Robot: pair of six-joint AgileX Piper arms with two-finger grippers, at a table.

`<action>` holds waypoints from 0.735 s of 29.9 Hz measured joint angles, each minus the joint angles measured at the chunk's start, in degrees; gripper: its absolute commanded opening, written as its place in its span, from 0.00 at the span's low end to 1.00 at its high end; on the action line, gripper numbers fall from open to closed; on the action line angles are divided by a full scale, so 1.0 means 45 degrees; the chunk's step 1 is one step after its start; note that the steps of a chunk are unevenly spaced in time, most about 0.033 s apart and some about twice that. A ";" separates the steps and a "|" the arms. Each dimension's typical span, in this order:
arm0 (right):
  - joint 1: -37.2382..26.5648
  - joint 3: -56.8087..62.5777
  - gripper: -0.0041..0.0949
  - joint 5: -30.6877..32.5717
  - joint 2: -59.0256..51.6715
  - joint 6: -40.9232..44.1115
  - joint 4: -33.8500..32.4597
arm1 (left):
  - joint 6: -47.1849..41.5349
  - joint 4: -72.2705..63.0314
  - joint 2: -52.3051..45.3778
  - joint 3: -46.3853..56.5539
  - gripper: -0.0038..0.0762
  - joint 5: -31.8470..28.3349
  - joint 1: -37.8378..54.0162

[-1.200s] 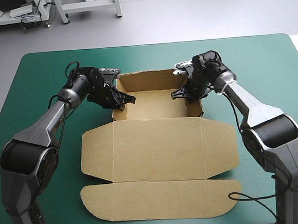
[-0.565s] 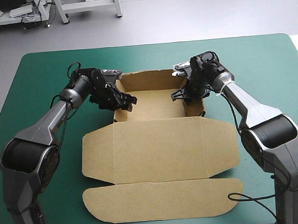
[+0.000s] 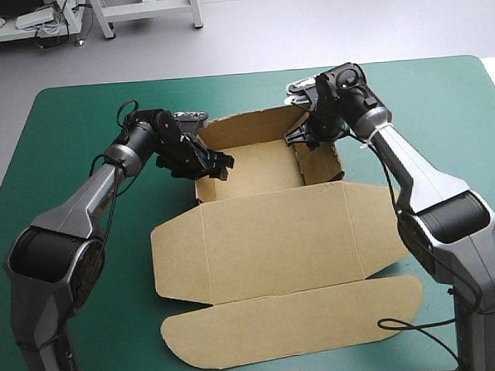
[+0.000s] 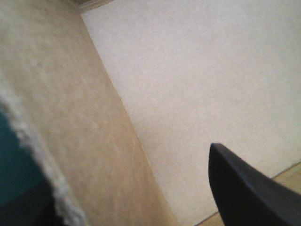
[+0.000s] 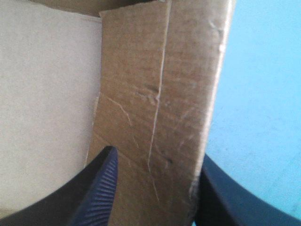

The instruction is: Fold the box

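Teal-green desk [image 3: 61, 120]; box [image 3: 267, 234] at middle, tray end far, lid [image 3: 296, 324] flat near. Right gripper [image 5: 157, 157]: jaws pinching right wall [image 5: 160, 94]. Left gripper [image 3: 220, 164]: jaws spread astride left wall [image 4: 70, 117]. Best: hold walls upright, squeeze evenly, avoid dragging box askew.

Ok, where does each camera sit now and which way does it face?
High view: above and behind, facing forward and down at the teal-green table; left gripper, right gripper at the brown cardboard box.
Left wrist view: above that wrist, into the box; one black finger shows.
Right wrist view: along the box's side wall, clamped between its fingers.
Shared: the box's floor.
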 measured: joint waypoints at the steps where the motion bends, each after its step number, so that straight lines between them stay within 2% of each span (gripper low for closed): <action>1: 0.0000 -0.0046 0.48 0.0000 0.0000 0.0000 -0.0011 | 0.0000 0.0000 0.0000 0.0000 0.66 0.0000 0.0000; 12: 0.0000 -0.0235 0.48 0.0039 0.0000 0.0000 -0.0011 | -0.0053 0.0493 0.0000 -0.0257 0.66 0.0271 0.0000; 22: 0.0000 -0.1670 0.48 0.0100 0.0000 0.0000 -0.0044 | -0.0253 0.1244 0.0000 -0.2142 0.66 0.1212 0.0000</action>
